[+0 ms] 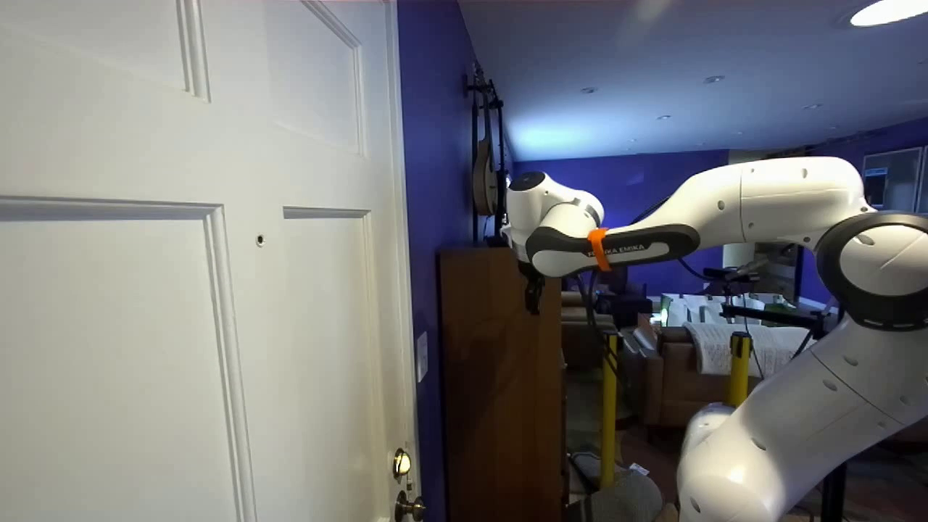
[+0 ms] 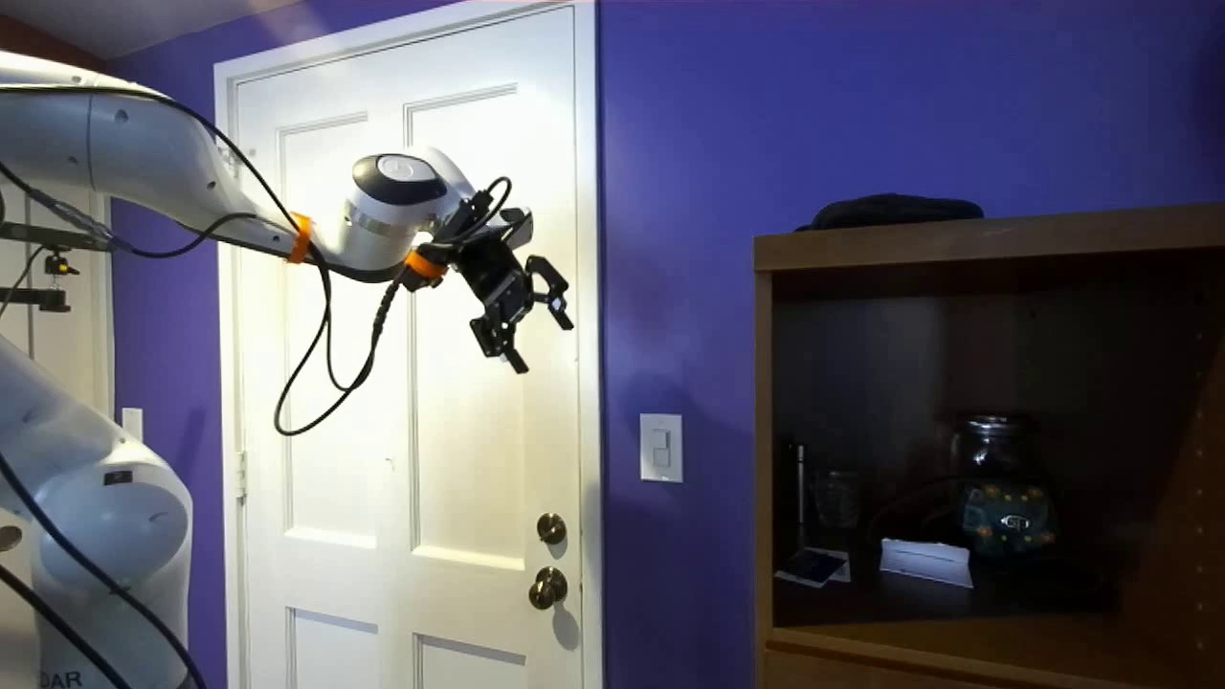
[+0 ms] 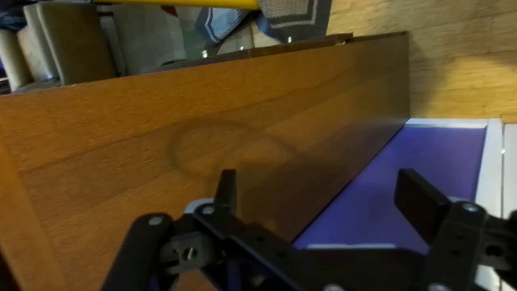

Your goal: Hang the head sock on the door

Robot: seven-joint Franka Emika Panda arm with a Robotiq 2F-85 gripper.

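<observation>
The Robotiq gripper point(image 2: 543, 344) stands with its jaws wide apart and bare air between its fingers point(image 3: 228, 192), holding nothing. It hangs tilted downward from the white Franka Emika arm point(image 1: 790, 192), clear of the white panelled door point(image 2: 469, 459), though in an exterior view it appears in front of the door's upper half. The door sits closed in its white frame point(image 2: 588, 287), with a brass deadbolt point(image 2: 551, 528) just above a brass knob point(image 2: 548, 588). Where the head sock is I cannot tell from these views. A long, thin dark object point(image 2: 895, 210), hard to name, lies on top of the brown wooden cabinet point(image 2: 861, 253) against the purple wall point(image 2: 689, 325), and between cabinet and door a white light switch point(image 2: 661, 448) is fixed to that wall. On the cabinet's shelf are a lidded glass jar point(image 2: 995, 445), a drinking glass point(image 2: 837, 498) and a white card point(image 2: 925, 562). In the wrist view one finger shows over the cabinet's side panel and the other over purple wall, with a strip of the door at the right edge. In an exterior view, a guitar point(image 1: 484, 177) hangs further along the wall, and yellow posts point(image 1: 609, 413) stand near a brown sofa point(image 1: 673, 384) with a white blanket point(image 1: 754, 349) over it
</observation>
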